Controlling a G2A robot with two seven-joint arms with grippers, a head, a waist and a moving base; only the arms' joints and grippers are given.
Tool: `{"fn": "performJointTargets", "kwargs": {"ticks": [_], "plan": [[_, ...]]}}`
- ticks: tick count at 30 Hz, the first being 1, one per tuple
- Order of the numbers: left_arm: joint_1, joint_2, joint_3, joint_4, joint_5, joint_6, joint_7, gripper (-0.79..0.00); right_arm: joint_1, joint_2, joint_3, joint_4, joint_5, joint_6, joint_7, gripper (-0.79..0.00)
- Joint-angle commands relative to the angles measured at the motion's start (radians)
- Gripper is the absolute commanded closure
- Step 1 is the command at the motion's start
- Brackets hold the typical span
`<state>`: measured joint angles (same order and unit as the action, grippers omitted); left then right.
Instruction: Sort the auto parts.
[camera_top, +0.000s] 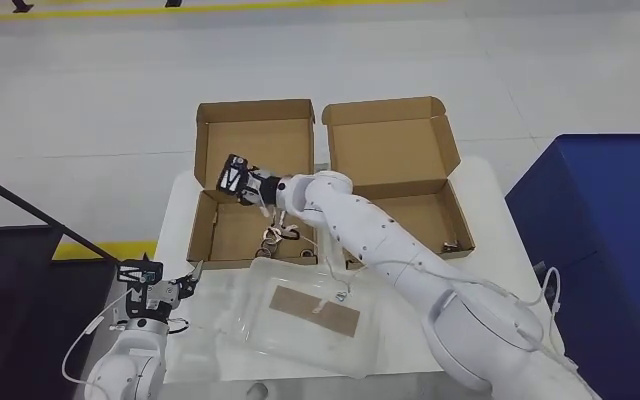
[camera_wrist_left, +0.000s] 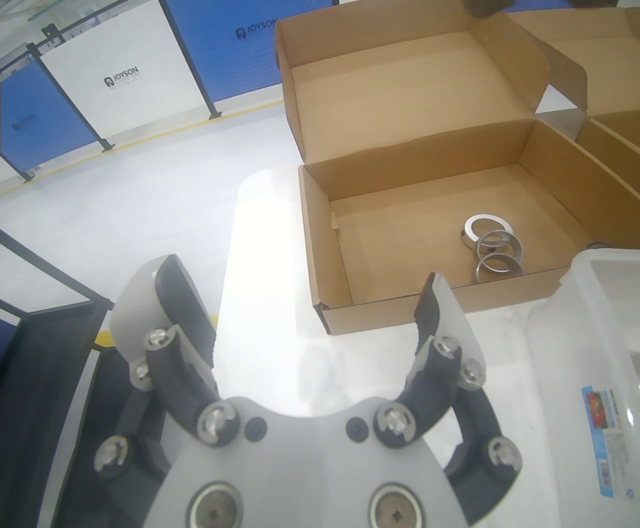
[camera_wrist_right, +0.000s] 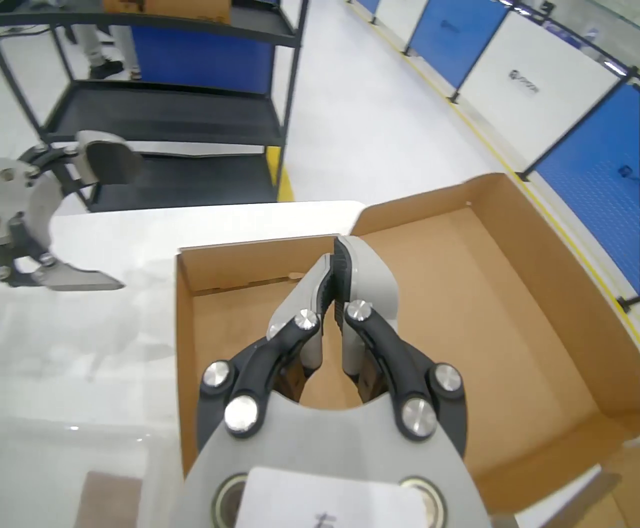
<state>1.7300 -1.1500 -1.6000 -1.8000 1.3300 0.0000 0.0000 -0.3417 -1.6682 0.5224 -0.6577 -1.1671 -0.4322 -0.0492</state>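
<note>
- Off the table, well apart from the left box (camera_wrist_left: 415, 165) on its outer side, stands a black shelf cart (camera_wrist_right: 165, 115).
- The left gripper (camera_wrist_left: 302, 280) hangs over the white table (camera_wrist_left: 260, 240) near the left box's front outer corner. Its fingers are spread wide, with nothing between them.
- The left box itself lies open, lid folded back.
- The right gripper (camera_wrist_right: 334, 260) is above the left box, near the back wall where the lid hinges. Its fingers are pressed together, and we see nothing held.
- Three metal rings (camera_wrist_left: 492, 245) lie overlapping inside the left box, by its front wall. From above, the right arm (camera_top: 370, 235) crosses over them and hides part.
- A clear plastic tub (camera_wrist_left: 590, 320) sits just beside the left box's front wall.
- A second open box (camera_top: 425, 215) stands just beside the left box. Small dark parts (camera_top: 455, 246) lie in its far corner — too small for us to tell what they are.
- A blue cabinet (camera_top: 585, 230) stands well apart from the left box, past the second box.
</note>
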Motion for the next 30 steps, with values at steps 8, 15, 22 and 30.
{"fn": "performJointTargets", "kwargs": {"ticks": [8,15,22,30], "plan": [[0.0,0.0,0.0,0.0,0.0,0.0,0.0,-0.785,-0.256,0.234,0.387,-0.398,-0.127,0.103,0.119,0.0],[0.0,0.0,0.0,0.0,0.0,0.0,0.0,-0.785,-0.674,0.347,0.714,-0.985,-0.236,0.109,0.349,0.0],[0.0,0.0,0.0,0.0,0.0,0.0,0.0,-0.785,-0.746,0.358,0.757,-1.048,-0.209,0.066,0.34,-0.508],[0.0,0.0,0.0,0.0,0.0,0.0,0.0,-0.785,-0.746,0.358,0.757,-1.048,-0.209,0.066,0.34,-0.508]]}}
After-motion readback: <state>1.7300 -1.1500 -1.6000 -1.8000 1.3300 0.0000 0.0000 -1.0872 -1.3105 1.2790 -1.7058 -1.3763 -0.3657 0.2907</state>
